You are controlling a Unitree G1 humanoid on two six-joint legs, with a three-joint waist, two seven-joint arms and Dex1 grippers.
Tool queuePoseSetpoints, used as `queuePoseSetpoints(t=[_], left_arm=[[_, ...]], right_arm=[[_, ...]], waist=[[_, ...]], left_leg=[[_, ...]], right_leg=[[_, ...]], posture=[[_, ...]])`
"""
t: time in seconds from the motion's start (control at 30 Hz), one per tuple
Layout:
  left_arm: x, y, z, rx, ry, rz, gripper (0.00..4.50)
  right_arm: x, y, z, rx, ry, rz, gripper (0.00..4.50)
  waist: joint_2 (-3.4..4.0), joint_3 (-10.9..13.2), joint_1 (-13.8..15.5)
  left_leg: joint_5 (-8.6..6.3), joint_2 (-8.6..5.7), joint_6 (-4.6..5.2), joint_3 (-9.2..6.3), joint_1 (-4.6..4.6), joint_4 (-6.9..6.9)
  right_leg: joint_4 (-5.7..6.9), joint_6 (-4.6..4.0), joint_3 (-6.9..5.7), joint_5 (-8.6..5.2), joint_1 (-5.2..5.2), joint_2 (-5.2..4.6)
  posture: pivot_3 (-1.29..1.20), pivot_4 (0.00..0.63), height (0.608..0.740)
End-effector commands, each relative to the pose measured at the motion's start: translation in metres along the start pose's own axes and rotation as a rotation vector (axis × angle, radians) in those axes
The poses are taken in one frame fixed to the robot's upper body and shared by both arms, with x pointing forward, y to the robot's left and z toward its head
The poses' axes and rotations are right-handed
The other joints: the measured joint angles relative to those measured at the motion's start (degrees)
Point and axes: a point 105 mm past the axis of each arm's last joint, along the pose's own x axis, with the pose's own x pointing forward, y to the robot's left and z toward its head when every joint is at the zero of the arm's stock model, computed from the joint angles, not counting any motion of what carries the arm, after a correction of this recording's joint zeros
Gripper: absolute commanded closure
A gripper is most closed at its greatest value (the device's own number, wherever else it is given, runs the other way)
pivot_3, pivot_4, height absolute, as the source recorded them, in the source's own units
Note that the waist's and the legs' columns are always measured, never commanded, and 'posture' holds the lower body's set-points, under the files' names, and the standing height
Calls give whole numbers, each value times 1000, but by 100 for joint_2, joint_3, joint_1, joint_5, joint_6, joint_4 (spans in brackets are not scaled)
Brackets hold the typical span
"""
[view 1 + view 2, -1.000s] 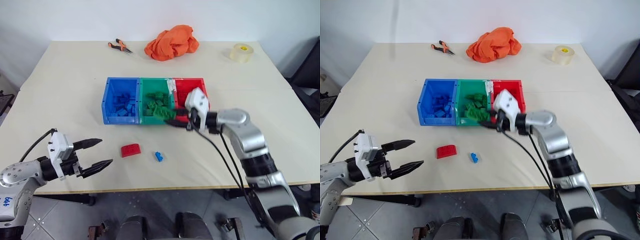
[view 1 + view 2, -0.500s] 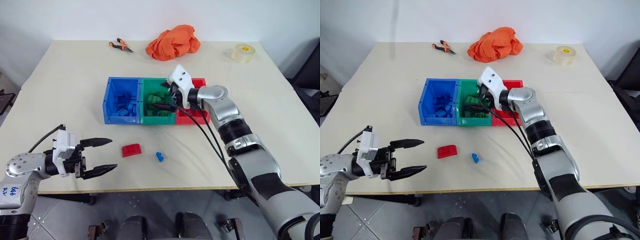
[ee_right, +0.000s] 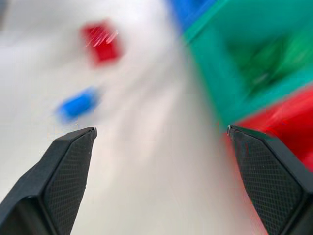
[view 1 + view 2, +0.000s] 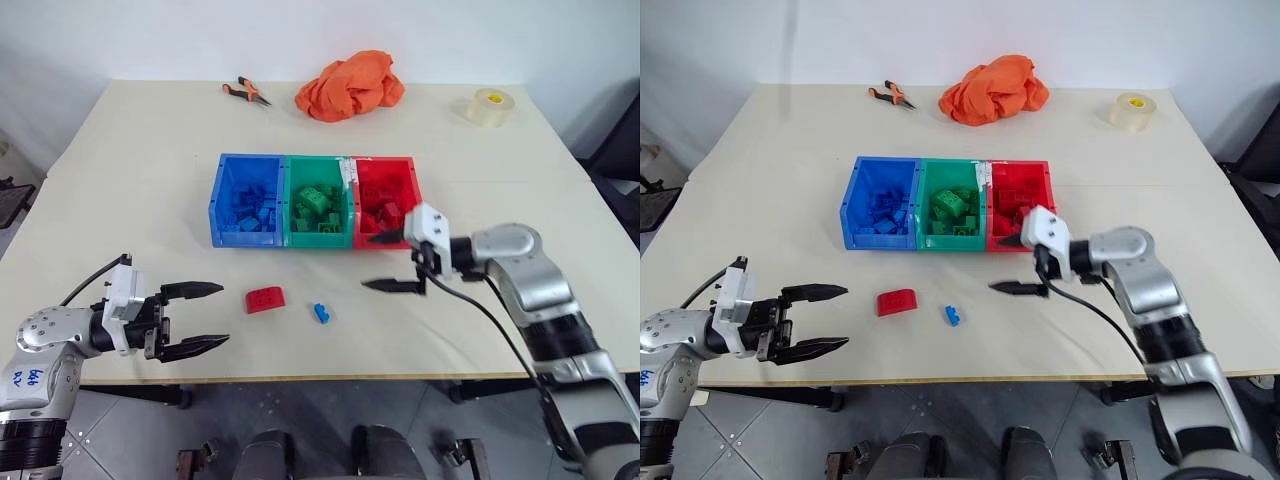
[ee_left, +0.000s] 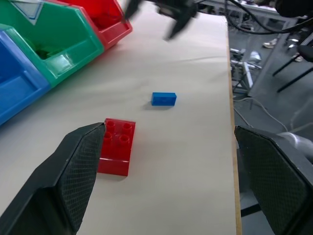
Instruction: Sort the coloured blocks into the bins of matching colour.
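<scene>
A pale cream table (image 4: 120, 180) stands before a white wall. In the middle of it are three joined bins in a row: the blue bin (image 4: 247, 199) on the robot's left, the green bin (image 4: 318, 200) in the centre and the red bin (image 4: 385, 198) on the right. Each one holds blocks of its own colour.

Two blocks lie on the table in front of the bins, near the front edge: a red block (image 4: 264, 299) and, just to the right of it, a smaller blue block (image 4: 319, 313). They do not touch each other.

The left gripper (image 4: 205, 315) is at the front left corner of the table, and its two black fingers are wide apart with nothing between them. It points toward the red block.

The right gripper (image 4: 385, 261) is just in front of the red bin, its fingers also spread wide and empty, pointing to the left.

At the far edge lie an orange cloth (image 4: 349, 84), a pair of pliers (image 4: 243, 92) and a roll of tape (image 4: 488, 105).
</scene>
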Motion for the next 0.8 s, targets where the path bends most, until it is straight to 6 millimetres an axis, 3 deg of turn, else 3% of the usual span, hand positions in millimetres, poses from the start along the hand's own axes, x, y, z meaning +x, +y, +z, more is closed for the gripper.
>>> queuePoseSetpoints(t=[0.03,0.2,0.57,0.63,0.8], left_arm=[[-9,4,2,30,6,-11,0],[-10,10,3,35,10,-20,0],[3,9,14,75,4,-21,0],[14,1,18,87,28,-29,0],[63,-20,34,155,15,-19,0]], right_arm=[[-32,8,-11,-6,49,-58,23],[-58,24,-32,30,132,-81,23],[-42,22,-16,-2,44,-95,23],[-42,24,-9,-31,-13,-80,23],[-47,32,2,-73,-89,6,23]], waist=[[-1,0,6],[-1,0,-13],[-2,1,38],[-2,1,70],[2,3,150]], left_leg=[[-1,-2,2,8,1,0],[-1,4,3,20,2,1],[0,6,2,19,1,7],[-2,4,5,17,-1,10],[-5,3,10,-4,4,18]], right_leg=[[-4,0,-10,0,1,0],[-19,0,-32,0,2,-2],[-18,0,-39,0,4,-6],[-19,0,-35,0,5,-9],[-54,2,1,1,42,-10]], posture=[[0,150,740],[0,150,740],[0,150,740],[0,150,740],[0,150,740]])
